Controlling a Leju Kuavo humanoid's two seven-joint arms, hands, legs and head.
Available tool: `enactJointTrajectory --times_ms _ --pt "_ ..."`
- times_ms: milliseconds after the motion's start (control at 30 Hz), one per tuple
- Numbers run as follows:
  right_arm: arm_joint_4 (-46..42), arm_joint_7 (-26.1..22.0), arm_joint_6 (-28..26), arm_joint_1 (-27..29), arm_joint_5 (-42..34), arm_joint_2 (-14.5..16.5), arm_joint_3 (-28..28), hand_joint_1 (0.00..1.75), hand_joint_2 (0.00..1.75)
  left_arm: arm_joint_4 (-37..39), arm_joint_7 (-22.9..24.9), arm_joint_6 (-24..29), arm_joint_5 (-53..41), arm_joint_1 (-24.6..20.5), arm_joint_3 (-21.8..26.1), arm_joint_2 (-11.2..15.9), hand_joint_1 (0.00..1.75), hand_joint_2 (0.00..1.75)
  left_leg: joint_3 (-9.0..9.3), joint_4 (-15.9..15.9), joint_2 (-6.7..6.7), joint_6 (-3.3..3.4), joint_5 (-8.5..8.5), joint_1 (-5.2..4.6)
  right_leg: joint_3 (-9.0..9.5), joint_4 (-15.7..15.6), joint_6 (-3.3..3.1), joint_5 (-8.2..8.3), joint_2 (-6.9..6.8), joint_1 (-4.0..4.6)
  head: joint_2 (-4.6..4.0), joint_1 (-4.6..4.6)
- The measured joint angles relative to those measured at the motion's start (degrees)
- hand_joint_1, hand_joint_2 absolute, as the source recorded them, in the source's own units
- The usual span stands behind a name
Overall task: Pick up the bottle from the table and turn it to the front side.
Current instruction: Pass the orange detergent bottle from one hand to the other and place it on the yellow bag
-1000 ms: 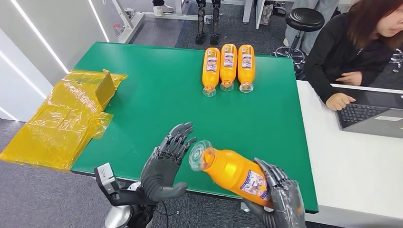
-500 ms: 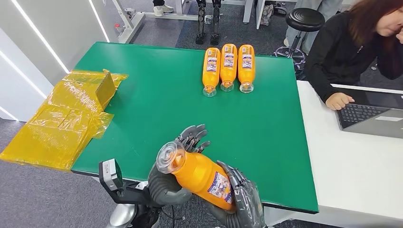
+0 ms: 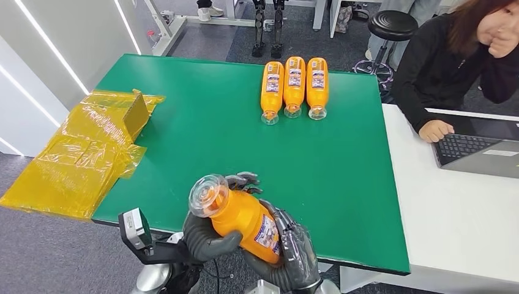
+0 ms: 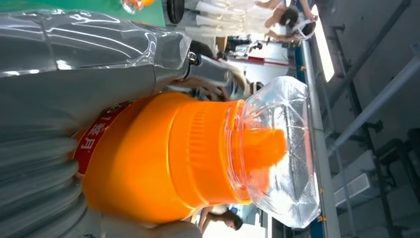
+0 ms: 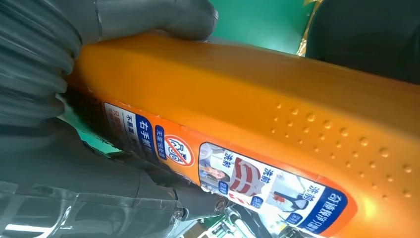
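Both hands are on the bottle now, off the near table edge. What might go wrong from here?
1. The bottle is held between the left hand and right hand past the green table edge; a slip during regrasp would likely drop it to the floor.
2. Its body looks glossy, so it may twist unevenly while turning.

Bright, even overhead light is filling the room, casting only soft shadows on the green table (image 3: pixel 196 110). Glare is streaking the clear cap (image 4: pixel 282 153) of the bottle (image 5: pixel 277 124). Both wrist views are looking mostly sharp at close range.
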Motion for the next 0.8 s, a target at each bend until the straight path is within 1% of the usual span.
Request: enactJointTrajectory --times_ms 200,333,467,600,700,800 --pt "0.6 0.4 1.0 -0.4 -0.3 0.5 0.0 1.75 1.75 0.0 0.1 1.5 -0.3 -0.3 0.0 0.3 1.75 1.75 -0.01 0.0 0.0 0.0 0.0 0.0 0.0 0.0 0.0 0.0 0.0 0.0 0.0 -0.01" --pt "0.9 0.6 1.8 -0.4 -1.1 0.6 0.0 0.02 1.75 0.0 0.1 2.6 -0.4 -0.4 0.0 0.4 1.75 1.75 -0.01 0.0 0.0 0.0 0.0 0.0 0.0 0.0 0.0 0.0 0.0 0.0 0.0 -0.01" --pt "1.2 1.0 3.1 -0.4 -1.9 0.7 0.0 0.0 0.0 0.0 0.4 3.7 -0.4 -0.4 0.0 0.4 1.75 1.75 0.0 0.0 0.0 0.0 0.0 0.0 -0.01 0.0 0.0 0.0 0.0 0.0 0.0 0.0" --pt "1.4 0.7 3.1 -0.4 -2.6 0.8 0.0 0.0 0.0 0.0 0.6 5.3 -0.8 -0.4 0.0 0.4 1.75 1.75 0.0 0.0 0.0 0.0 0.0 0.0 -0.01 0.0 0.0 0.0 0.0 0.0 0.0 0.0" --pt "1.5 0.0 2.7 -0.4 -3.6 0.8 0.0 0.0 0.0 0.2 0.3 8.4 -3.4 -0.6 0.0 0.5 1.75 1.75 0.0 0.0 0.01 0.0 0.0 0.0 -0.01 0.0 0.0 0.0 0.0 0.0 0.0 0.0" --pt "1.6 -0.4 2.1 -0.3 -4.5 0.9 -0.1 0.0 0.0 1.0 -0.6 12.3 -8.7 -1.6 0.1 0.9 1.75 1.75 0.0 0.0 0.0 0.0 0.0 0.0 -0.01 0.0 0.0 0.0 0.0 0.0 0.0 0.01"
